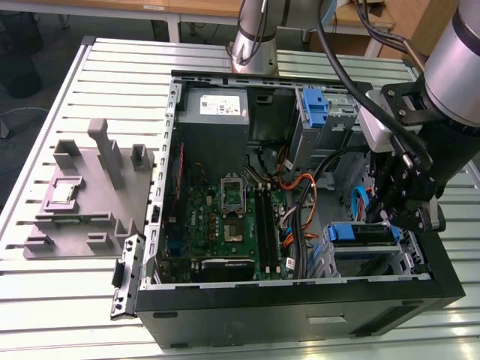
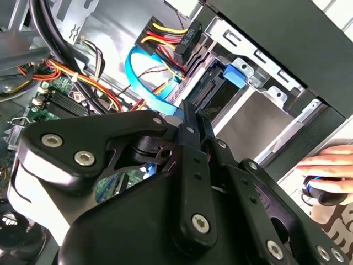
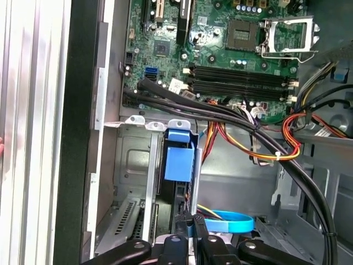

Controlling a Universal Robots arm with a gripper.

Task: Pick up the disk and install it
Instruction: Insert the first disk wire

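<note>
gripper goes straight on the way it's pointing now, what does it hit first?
Most likely the disk, seated in its bay. In the first wrist view its blue-railed end lies directly ahead of the gripper. Depth is unclear, so I can't tell whether they touch.

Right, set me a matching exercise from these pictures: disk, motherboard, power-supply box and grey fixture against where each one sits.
Things:
1. disk
2. motherboard
3. power-supply box
4. grey fixture

Places:
A. on the slatted table, outside the case
B. in the drive cage, right by the gripper
C. flat on the case floor, in the middle
D. in the case corner nearest the arm's base

Pairs: 1-B; 2-C; 3-D; 4-A
</note>
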